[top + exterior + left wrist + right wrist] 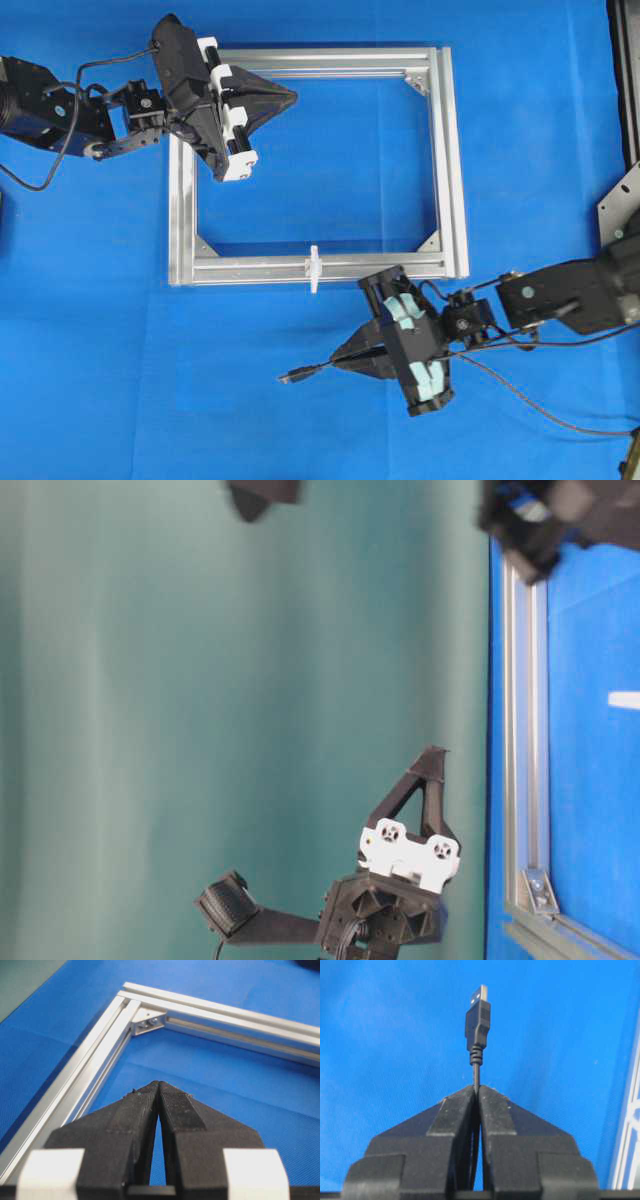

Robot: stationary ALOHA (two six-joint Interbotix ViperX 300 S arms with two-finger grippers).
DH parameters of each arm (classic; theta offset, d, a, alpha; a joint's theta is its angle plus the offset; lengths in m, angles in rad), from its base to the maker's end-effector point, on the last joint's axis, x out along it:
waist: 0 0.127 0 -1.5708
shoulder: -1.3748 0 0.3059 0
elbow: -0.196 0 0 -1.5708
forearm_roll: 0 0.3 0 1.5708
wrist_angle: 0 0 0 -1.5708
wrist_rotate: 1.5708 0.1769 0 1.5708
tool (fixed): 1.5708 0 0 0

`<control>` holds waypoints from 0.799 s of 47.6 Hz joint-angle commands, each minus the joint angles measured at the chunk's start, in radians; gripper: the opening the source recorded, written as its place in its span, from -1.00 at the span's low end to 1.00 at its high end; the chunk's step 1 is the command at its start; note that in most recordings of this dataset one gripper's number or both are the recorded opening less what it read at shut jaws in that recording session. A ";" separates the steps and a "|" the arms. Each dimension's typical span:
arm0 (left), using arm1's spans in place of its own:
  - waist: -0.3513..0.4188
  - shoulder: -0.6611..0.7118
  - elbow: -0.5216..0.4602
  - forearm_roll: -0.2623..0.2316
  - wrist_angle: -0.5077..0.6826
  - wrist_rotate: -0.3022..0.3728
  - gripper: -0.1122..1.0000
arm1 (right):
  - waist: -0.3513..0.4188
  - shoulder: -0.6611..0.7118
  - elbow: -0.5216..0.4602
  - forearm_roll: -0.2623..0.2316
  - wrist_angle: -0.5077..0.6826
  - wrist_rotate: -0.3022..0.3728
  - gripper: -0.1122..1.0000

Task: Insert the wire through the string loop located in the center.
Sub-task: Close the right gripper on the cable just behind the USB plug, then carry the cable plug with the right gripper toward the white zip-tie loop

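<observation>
The wire [312, 371] is a thin black cable ending in a metal-tipped plug [290, 377] that is held up above the blue mat in front of the frame. My right gripper [335, 364] is shut on the wire just behind the plug, and the rest of the cable trails off to the right. In the right wrist view the plug [477, 1015] sticks out straight ahead of the closed right gripper [476, 1087]. The string loop [313, 268] stands white and upright on the frame's near bar, beyond the plug. My left gripper [293, 96] is shut and empty over the frame's far left corner; its tips [158, 1083] meet.
A silver aluminium frame [451, 160] lies on the blue mat, with corner brackets [147, 1020] inside it. Its bar shows at the right edge of the right wrist view [630, 1145]. The table-level view shows the frame edge [525, 730] and the left gripper [435, 752].
</observation>
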 commanded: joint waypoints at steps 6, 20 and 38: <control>0.000 -0.029 -0.009 0.003 -0.005 -0.002 -0.80 | 0.000 -0.109 -0.012 -0.002 0.077 0.000 -0.85; 0.000 -0.029 -0.009 0.002 -0.005 -0.003 -0.80 | 0.000 -0.179 -0.018 -0.002 0.144 0.000 -0.85; 0.000 -0.029 -0.008 0.003 -0.006 -0.003 -0.80 | 0.000 -0.181 -0.014 -0.002 0.144 0.000 -0.85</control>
